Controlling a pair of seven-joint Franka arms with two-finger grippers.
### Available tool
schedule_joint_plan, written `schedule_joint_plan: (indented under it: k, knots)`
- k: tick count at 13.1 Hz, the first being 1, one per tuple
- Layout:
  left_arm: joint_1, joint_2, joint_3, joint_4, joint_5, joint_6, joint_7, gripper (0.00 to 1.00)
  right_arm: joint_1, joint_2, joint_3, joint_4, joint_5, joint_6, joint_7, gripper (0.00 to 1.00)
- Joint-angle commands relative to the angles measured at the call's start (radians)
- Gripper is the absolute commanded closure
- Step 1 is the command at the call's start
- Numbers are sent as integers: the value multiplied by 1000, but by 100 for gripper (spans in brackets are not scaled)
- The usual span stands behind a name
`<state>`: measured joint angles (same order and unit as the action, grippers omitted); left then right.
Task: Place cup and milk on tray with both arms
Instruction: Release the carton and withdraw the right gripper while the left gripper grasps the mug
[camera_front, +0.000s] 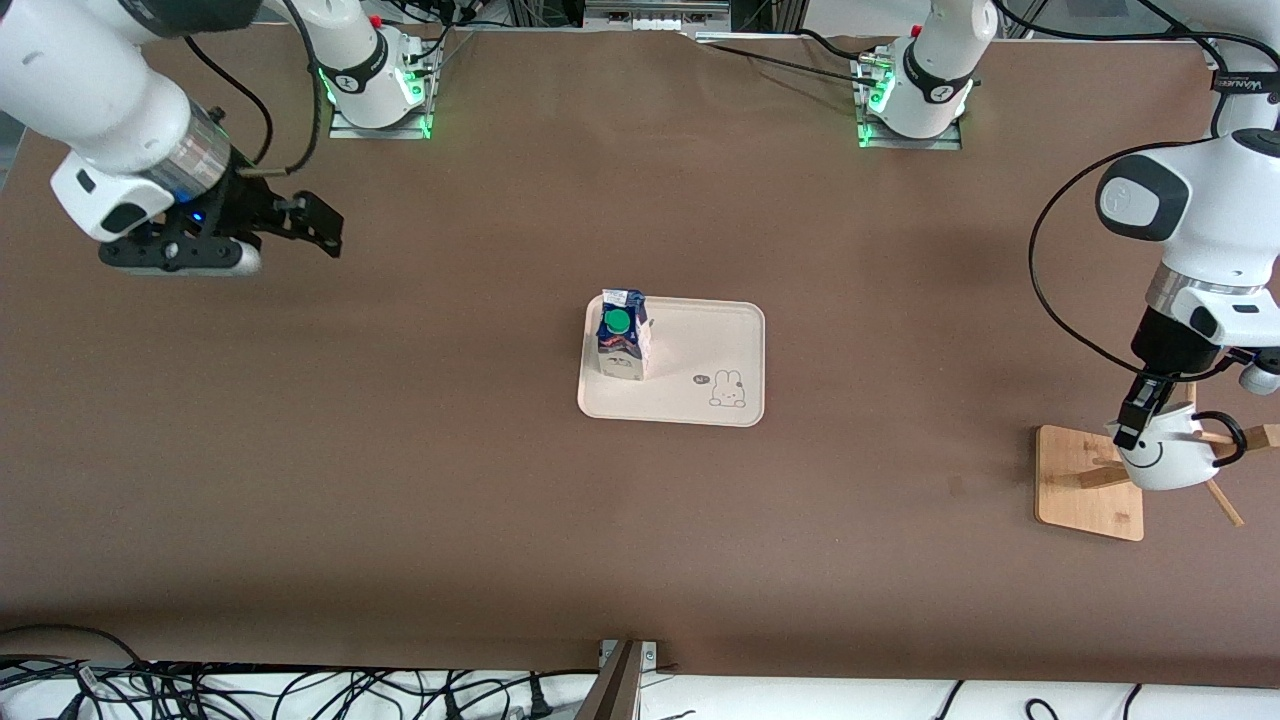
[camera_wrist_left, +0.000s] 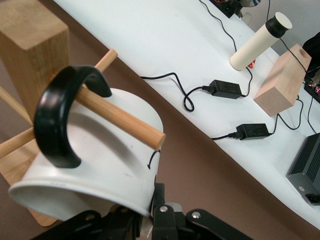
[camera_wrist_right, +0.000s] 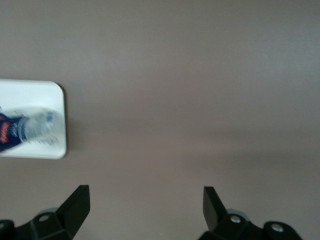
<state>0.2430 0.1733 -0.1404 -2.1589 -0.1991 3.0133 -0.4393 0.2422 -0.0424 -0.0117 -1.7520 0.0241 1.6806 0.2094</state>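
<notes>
The milk (camera_front: 622, 335) stands upright on the tray (camera_front: 710, 340), at the tray's end toward the right arm. The right wrist view shows the milk (camera_wrist_right: 20, 129) and the tray (camera_wrist_right: 35, 90) some way off. My right gripper (camera_front: 325, 235) is open and empty, up over bare table toward the right arm's end; its fingers (camera_wrist_right: 77, 205) stand wide apart. The cup (camera_front: 1165, 462) hangs by its black handle (camera_wrist_left: 55, 120) on a peg (camera_wrist_left: 120, 117) of the wooden rack. My left gripper (camera_front: 1140, 420) is closing on the cup's (camera_wrist_left: 100, 170) rim, one finger (camera_wrist_left: 159, 197) outside the wall.
The wooden rack base (camera_front: 1085, 480) stands toward the left arm's end of the table, its post (camera_wrist_left: 30, 55) close to the cup. Off the table edge lie power bricks (camera_wrist_left: 225, 89), cables, a wooden block (camera_wrist_left: 280, 82) and a cream cylinder (camera_wrist_left: 255, 42).
</notes>
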Motion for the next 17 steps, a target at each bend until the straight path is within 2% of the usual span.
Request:
schedule_joint_plan:
  k: [1,2,4,7,9,10,14,17]
  knots:
    - [-2,-18,-19,-3,-17,-37,50,100,-124,-74,17,-90,-13,28,-213,0]
    - [-2,-23,-21,-3,-17,-50,56,100,-124,-82,-20,-89,-13,27,-244,0]
    - [-2,-37,-28,-3,-17,-94,63,100,-124,-82,-43,-78,-12,21,-262,0]
    - [-1,-87,-36,13,-11,-281,70,100,-129,-70,-48,-76,-16,28,-254,0]
    - [-1,-100,-62,37,7,-364,76,100,-130,-65,-48,-69,-85,22,-249,0]
    - [-2,-103,-65,59,27,-411,76,100,-130,-60,-48,-54,-90,18,-252,0]
    - [-2,-103,-128,132,109,-516,77,100,-124,-28,-44,3,-90,14,-252,0]
    - [-2,-101,-211,249,139,-796,76,100,-124,-28,-42,14,-79,8,-245,0]
